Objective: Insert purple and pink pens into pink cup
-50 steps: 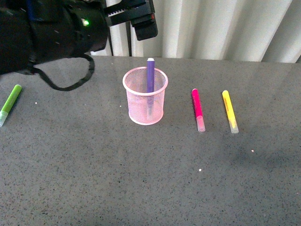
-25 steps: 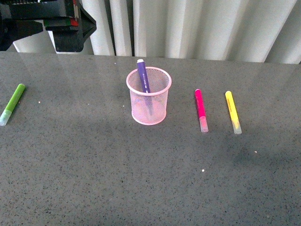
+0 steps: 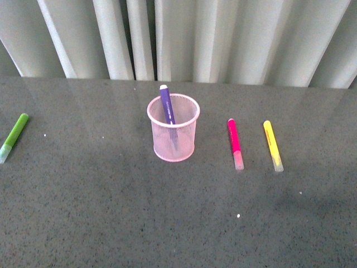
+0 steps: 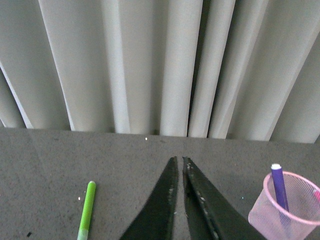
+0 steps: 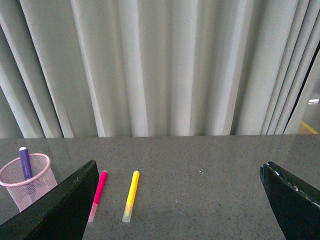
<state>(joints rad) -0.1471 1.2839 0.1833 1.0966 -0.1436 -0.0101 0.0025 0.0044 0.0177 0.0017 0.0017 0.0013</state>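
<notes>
The pink mesh cup [image 3: 173,129] stands mid-table with the purple pen [image 3: 166,105] leaning inside it, tip above the rim. The pink pen [image 3: 235,142] lies flat on the table to the cup's right. Neither arm shows in the front view. My left gripper [image 4: 179,159] is shut and empty above the table; its view shows the cup [image 4: 291,212] and purple pen [image 4: 278,186]. My right gripper [image 5: 180,172] is wide open and empty; its view shows the pink pen [image 5: 98,192], the cup [image 5: 26,184] and the purple pen [image 5: 24,163].
A yellow marker [image 3: 272,144] lies right of the pink pen, also in the right wrist view [image 5: 131,194]. A lime-green marker [image 3: 13,135] lies at the far left, also in the left wrist view [image 4: 87,210]. Pleated curtains [image 3: 223,39] back the grey table [image 3: 167,212].
The left arm, over the table's far left a second ago, has pulled out of the front view. The view has shifted slightly. The purple pen stays in the cup.
</notes>
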